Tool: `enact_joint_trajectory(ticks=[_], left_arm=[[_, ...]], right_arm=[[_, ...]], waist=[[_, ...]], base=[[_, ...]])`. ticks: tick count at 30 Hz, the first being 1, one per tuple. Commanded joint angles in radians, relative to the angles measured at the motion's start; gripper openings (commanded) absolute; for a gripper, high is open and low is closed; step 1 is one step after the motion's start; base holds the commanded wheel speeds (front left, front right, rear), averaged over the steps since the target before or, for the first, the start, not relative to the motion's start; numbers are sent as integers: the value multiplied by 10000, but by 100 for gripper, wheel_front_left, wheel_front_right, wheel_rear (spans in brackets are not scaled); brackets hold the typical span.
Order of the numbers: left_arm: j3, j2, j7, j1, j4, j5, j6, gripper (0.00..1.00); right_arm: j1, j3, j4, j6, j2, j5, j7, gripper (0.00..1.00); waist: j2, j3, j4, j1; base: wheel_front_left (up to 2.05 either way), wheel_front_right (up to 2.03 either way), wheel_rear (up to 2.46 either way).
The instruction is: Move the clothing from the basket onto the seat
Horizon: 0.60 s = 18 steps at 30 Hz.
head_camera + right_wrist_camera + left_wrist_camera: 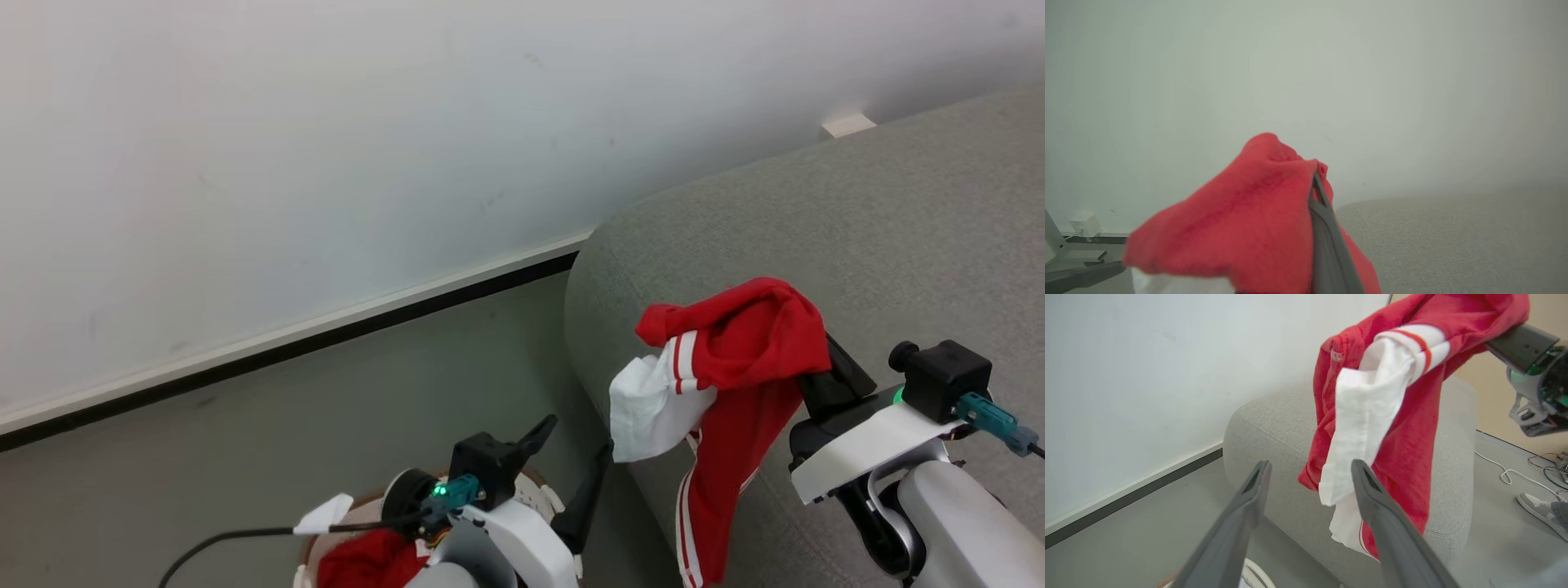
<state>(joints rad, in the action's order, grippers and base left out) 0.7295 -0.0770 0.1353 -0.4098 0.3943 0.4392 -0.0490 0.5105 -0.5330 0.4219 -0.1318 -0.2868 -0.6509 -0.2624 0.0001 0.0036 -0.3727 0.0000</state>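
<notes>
Right, starting at the left: a smooth pale wall (326,163) runs down to a white skirting board (286,336) with a dark strip under it, dull grey floor (367,416) below; at the bottom edge sits the basket (545,496), cream plastic with perforated walls and a brown rim, a crumpled red bundle (367,562) of clothing lying inside; over the basket hovers the left gripper (571,457), its two long dark fingers spread wide, nothing between them; on to the middle, and here's the red garment (739,351), soft and rumpled, white panel and thin white stripes showing, lifted clear of the basket and draping down in front of the rounded end of the seat (898,229); whether it touches the upholstery, I can't tell; the right gripper (1310,183) is clamped onto its bunched top, one dark finger showing beside the fabric; far right, the seat stretches away, broad, light-grey, finely textured fabric with soft curved edges.
</notes>
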Motion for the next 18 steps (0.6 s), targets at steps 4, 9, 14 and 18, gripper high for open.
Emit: enact_joint_trajectory(ticks=[4,9,14,18], left_arm=[[75,13,63,-140,19,44,3,100],[185,-8,1,-352,7,-84,41,100],[272,-168,-188,-897,-81,-296,147,100],[284,-287,-300,-1511,-154,-418,255,100]], right_arm=[[-64,132,-179,21,-179,0,-37,0],[283,459,-184,21,-343,-76,-37,0],[1254,894,191,21,-747,-104,44,0],[2515,1621,615,21,-1138,-311,328,0]], waist=[[-1,243,-334,0],[-1,722,-332,0],[-1,1796,-29,0],[-1,2843,348,0]], base=[[0,0,0],[0,0,0],[0,0,0],[0,0,0]])
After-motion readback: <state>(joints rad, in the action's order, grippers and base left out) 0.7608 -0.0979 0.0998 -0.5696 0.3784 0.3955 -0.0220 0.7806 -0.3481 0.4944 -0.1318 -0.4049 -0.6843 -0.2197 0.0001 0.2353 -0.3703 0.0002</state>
